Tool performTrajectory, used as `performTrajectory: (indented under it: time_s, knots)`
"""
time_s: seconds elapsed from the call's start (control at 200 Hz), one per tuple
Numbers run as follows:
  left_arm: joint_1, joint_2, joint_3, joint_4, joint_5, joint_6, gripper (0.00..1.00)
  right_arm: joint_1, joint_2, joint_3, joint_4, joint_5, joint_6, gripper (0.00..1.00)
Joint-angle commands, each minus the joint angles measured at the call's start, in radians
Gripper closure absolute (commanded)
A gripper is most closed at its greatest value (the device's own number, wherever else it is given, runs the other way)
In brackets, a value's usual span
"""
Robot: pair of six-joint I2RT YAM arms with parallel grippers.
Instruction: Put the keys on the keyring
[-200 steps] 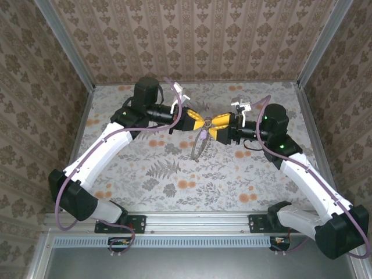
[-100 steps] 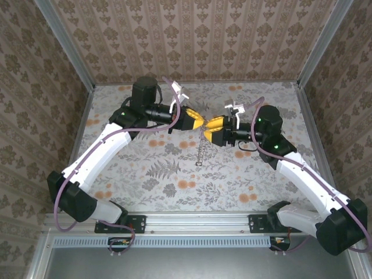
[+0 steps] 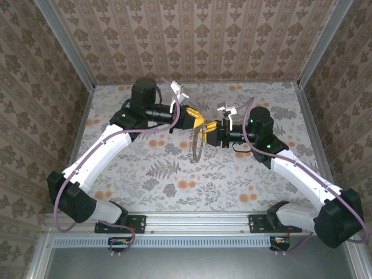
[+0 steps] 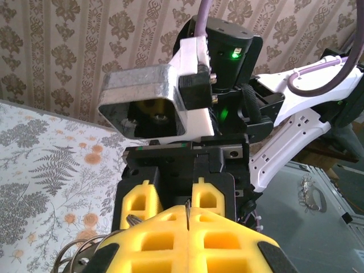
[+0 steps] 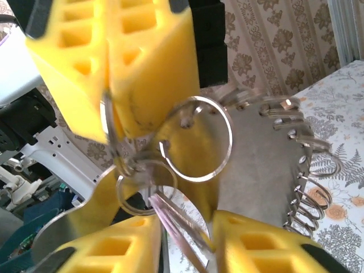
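My left gripper (image 3: 200,123) is shut on the keyring (image 3: 195,149), a wide, flat grey loop edged with small rings that hangs below it over the table. In the left wrist view the loop (image 4: 186,215) is pinched in the seam of the yellow fingers. The keys (image 5: 301,176) are small silvery pieces strung along the loop's left side like a jagged chain. My right gripper (image 3: 206,133) faces the left one, tip to tip. Its yellow fingers (image 5: 131,247) stand a little apart with a flat metal strip (image 5: 182,219) in the gap, and two silver split rings (image 5: 196,136) hang just above them.
The floral tablecloth (image 3: 174,174) lies under both arms, with patterned walls on three sides and a metal rail (image 3: 192,222) at the near edge. Both arms meet above the table's middle.
The right gripper has moved left, close against the left gripper, and its fingers have narrowed. The hanging keyring has swung and now shows as a loop.
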Motion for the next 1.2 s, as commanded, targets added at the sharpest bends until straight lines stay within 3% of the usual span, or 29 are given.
performTrajectory:
  time_s: [0.0,0.265,1.195]
  knots:
    - [-0.005,-0.032,-0.021,0.065,-0.008,-0.028,1.00,0.004,-0.004,0.016,0.016,0.012,-0.002,0.77]
    - [0.008,-0.045,-0.044,0.085,-0.038,-0.035,1.00,0.003,0.001,0.047,-0.073,0.047,-0.035,1.00]
    - [0.060,-0.109,-0.089,0.076,-0.060,-0.010,1.00,-0.005,0.011,0.209,-0.473,0.131,-0.250,1.00]
